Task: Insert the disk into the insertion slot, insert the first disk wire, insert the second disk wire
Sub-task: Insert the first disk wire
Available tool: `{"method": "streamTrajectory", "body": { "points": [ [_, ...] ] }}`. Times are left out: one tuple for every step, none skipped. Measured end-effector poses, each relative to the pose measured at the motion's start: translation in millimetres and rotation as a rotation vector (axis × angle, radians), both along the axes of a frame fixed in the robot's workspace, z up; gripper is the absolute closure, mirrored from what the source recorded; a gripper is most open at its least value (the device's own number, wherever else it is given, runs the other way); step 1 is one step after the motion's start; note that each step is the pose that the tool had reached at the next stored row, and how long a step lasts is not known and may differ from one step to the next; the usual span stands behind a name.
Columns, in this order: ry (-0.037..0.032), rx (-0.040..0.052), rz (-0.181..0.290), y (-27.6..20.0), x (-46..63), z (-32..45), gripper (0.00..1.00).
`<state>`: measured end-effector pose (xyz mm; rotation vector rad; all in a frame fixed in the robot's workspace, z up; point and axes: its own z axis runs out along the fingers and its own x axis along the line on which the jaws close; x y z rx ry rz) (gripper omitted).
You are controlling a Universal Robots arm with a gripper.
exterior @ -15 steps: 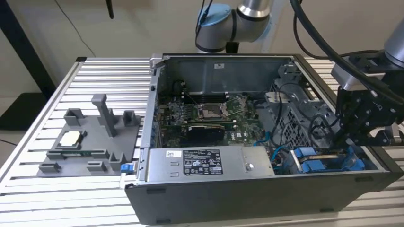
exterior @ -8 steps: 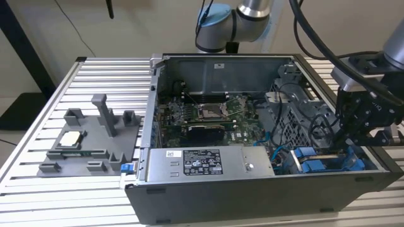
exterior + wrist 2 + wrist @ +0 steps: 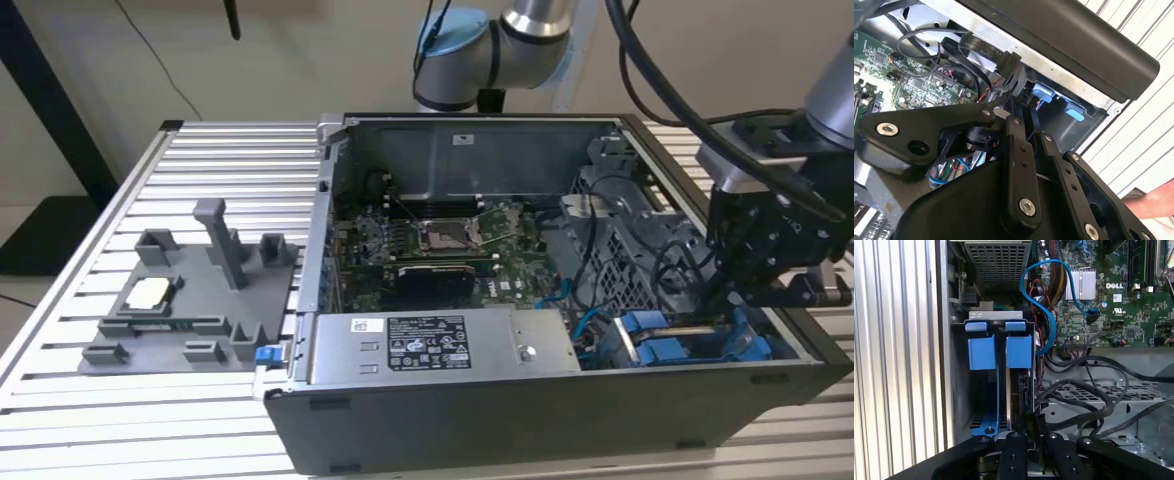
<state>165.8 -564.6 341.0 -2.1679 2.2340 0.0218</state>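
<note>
Hand [image 3: 1029, 422] is pinching a disk wire's connector at the near edge of the disk [image 3: 1018, 390] | disk is standing on edge inside the insertion slot [image 3: 960, 390] | its long axis is running straight ahead of the hand, deeper into the slot

The computer case [image 3: 561, 420] stands on the slatted table [image 3: 214, 150]. A fixture tray [image 3: 187, 300] lies on the table beside the case, toward the exterior view's left. Inside the case, the power-supply box [image 3: 427, 345] runs along the near wall. The motherboard [image 3: 441, 240] lies behind it, and the perforated cage [image 3: 627, 250] sits toward the exterior view's right. The insertion slot [image 3: 674, 345] occupies the near corner just beside the power-supply box, under the gripper [image 3: 731, 308].
</note>
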Motion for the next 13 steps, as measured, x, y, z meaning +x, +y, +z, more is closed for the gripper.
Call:
{"method": "streamTrajectory", "body": {
  "points": [
    [0.0001,0.0001,0.000,0.1,0.0,-0.7,0.81],
    [0.0001,0.0005,0.000,0.1,0.0,-1.8,0.81],
    [0.0000,0.0001,0.000,0.1,0.0,-2.7,0.81],
    [-0.0001,-0.0001,0.000,0.1,0.0,-3.6,0.81],
    [0.0000,-0.0005,0.000,0.1,0.0,-4.7,0.81],
    [0.0000,-0.0008,0.000,0.1,0.0,-5.6,0.81],
    [0.0000,-0.0008,0.000,0.2,0.0,-6.4,0.81],
    [-0.0001,-0.0006,0.000,0.2,0.0,-6.6,0.81],
    [-0.0001,-0.0002,0.000,0.3,0.1,-6.9,0.81],
    [0.0010,0.0017,0.000,0.4,0.1,-7.3,0.80],
    [0.0025,0.0014,0.000,0.5,0.1,-5.4,0.80],
    [0.0036,0.0008,0.000,0.6,0.0,-2.6,0.74],
    [0.0044,-0.0002,0.000,0.7,0.0,0.7,0.74]
  ]
}}
